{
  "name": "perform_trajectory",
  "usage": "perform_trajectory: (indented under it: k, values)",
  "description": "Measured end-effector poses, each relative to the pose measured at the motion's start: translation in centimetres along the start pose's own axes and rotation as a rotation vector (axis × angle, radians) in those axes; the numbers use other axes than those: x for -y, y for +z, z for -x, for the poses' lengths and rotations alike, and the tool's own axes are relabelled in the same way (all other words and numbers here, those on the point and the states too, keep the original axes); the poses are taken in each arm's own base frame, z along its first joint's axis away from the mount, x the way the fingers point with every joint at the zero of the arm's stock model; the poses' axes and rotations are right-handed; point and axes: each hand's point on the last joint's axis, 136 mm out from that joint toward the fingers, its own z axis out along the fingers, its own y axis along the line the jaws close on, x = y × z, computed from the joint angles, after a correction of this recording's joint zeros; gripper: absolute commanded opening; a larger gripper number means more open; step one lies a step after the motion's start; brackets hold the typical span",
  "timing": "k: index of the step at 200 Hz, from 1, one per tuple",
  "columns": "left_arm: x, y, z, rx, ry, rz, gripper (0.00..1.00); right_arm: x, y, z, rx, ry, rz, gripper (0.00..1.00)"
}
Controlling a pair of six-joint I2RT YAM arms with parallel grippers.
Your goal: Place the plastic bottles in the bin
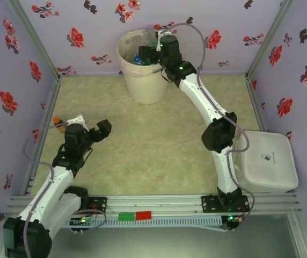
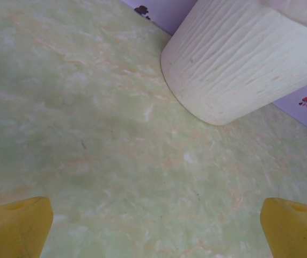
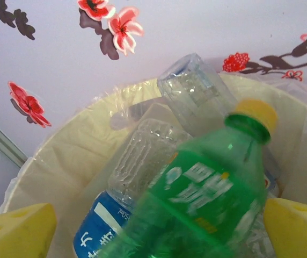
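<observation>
1. At the far wall stands the bin [image 1: 143, 80], liner over its rim, with clear bottles [image 3: 143, 156] with blue labels lying inside.
2. Over its mouth I see my right gripper [image 3: 159, 231], fingers released and spread wide.
3. Near the left wall my left gripper [image 2: 156, 228] hangs just as spread above the bare table [image 2: 89, 134] — well apart from the bin.
4. Between the right fingers a blurred green bottle [image 3: 207, 199] points its yellow cap up — unclamped, over the bin's opening.
</observation>
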Motion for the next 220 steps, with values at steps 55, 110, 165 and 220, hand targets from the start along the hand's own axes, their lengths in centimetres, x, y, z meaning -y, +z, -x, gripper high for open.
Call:
perform_trajectory:
  k: [55,110,165,220]
  values:
    - [-0.6,0.0,-0.6,-0.026,0.012,0.026,1.0,0.7,-1.9,0.0,-0.025,-0.087,-0.039,0.99]
    - [-2.3,0.9,0.0,0.005,0.031,0.11,1.0,2.9,-11.2,-2.1,-0.075,-0.165,-0.086,1.0]
    - [-5.2,2.6,1.3,0.032,0.07,0.275,1.0,8.0,-20.5,-9.5,-0.112,-0.22,-0.189,1.0]
    - [-6.1,2.5,4.1,0.124,0.19,0.377,1.0,17.9,-24.2,-20.7,-0.264,-0.266,-0.429,1.0]
